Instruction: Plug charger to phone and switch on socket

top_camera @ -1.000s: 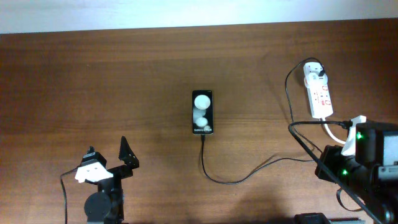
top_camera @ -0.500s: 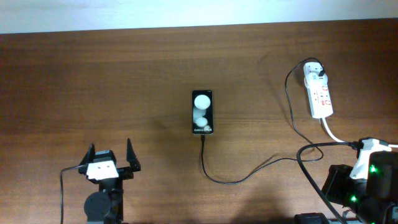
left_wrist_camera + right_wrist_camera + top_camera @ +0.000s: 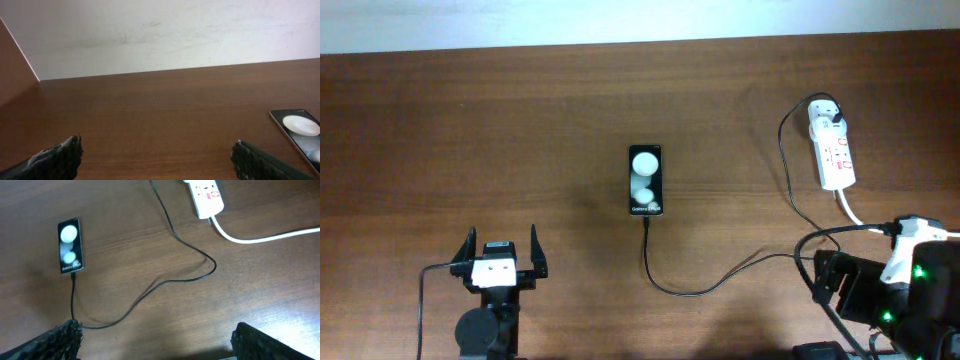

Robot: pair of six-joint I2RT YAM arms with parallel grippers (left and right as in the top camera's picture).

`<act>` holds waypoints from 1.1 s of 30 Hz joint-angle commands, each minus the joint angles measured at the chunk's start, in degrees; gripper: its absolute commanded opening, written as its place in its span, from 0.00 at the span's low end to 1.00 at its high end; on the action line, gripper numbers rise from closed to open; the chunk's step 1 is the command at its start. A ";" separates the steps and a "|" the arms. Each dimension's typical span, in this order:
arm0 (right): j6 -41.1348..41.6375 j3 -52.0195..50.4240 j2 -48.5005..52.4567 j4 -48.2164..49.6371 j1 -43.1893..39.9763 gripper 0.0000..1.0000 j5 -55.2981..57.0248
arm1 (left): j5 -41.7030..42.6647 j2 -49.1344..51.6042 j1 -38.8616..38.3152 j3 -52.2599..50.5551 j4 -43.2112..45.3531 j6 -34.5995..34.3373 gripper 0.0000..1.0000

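Note:
The black phone [image 3: 646,180] lies flat at the table's middle, its two white patches facing up; it also shows in the right wrist view as the phone [image 3: 70,245] and at the right edge of the left wrist view as the phone [image 3: 297,131]. The charger cable [image 3: 682,292] meets the phone's near end and loops right, up to its white plug adapter [image 3: 825,112] seated in the socket [image 3: 837,158]. My left gripper [image 3: 502,250] stands open near the front left, holding nothing. My right gripper [image 3: 155,342] is open over bare wood, right of the cable loop [image 3: 165,282].
The socket's thick white cord [image 3: 853,212] runs from the strip toward my right arm [image 3: 910,290] at the front right corner. A pale wall [image 3: 160,35] borders the table's far edge.
My right gripper has opened from shut and its arm has drawn back toward the front right corner. My left gripper has turned from tilted to level, staying open.

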 commanded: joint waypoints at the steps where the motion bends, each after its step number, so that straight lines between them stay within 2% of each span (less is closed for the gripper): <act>1: -0.20 -0.20 0.04 0.17 1.25 0.99 0.31 | 0.59 -0.22 0.31 -0.48 0.04 0.94 0.99; 5: -0.20 -0.70 0.09 0.26 1.25 0.99 0.31 | 0.59 -0.22 0.31 -0.48 0.04 0.94 0.99; 7: -0.20 -6.45 -2.75 6.49 1.09 0.99 0.35 | 0.59 -0.22 0.31 -0.48 0.04 0.94 0.99; 9: -0.20 -20.24 -12.31 18.14 1.09 0.99 0.33 | 0.59 -0.22 0.31 -0.48 0.04 0.94 0.99; 11: -0.22 -27.17 -18.60 23.12 1.09 0.99 1.05 | 0.59 -0.22 0.31 -0.48 0.04 0.94 0.99; 14: -0.22 -33.16 -23.15 31.26 0.87 0.99 1.84 | 0.59 -0.22 0.31 -0.48 0.04 0.94 0.99; 17: -0.22 -39.26 -27.78 38.07 -3.78 0.99 1.81 | 0.59 -0.22 0.31 -0.48 0.04 0.94 0.99; 20: -0.22 -46.01 -33.46 49.03 -6.58 0.99 1.81 | 0.59 -0.22 0.31 -0.48 0.04 0.94 0.99; 25: -0.22 -57.31 -37.99 71.73 -6.69 0.99 1.81 | 0.59 -0.22 0.31 -0.48 0.04 0.94 0.99; 29: -0.22 -64.11 -42.62 78.16 -6.69 0.99 1.84 | 0.59 -0.22 0.31 -0.48 0.04 0.94 0.99; 31: -0.22 -65.35 -42.60 84.83 -6.69 0.99 1.84 | 0.59 -0.22 0.31 -0.48 0.04 0.94 0.99; 33: -0.22 -65.35 -42.60 85.29 -6.69 0.99 1.84 | 0.59 -0.22 0.31 -0.48 0.04 0.94 0.99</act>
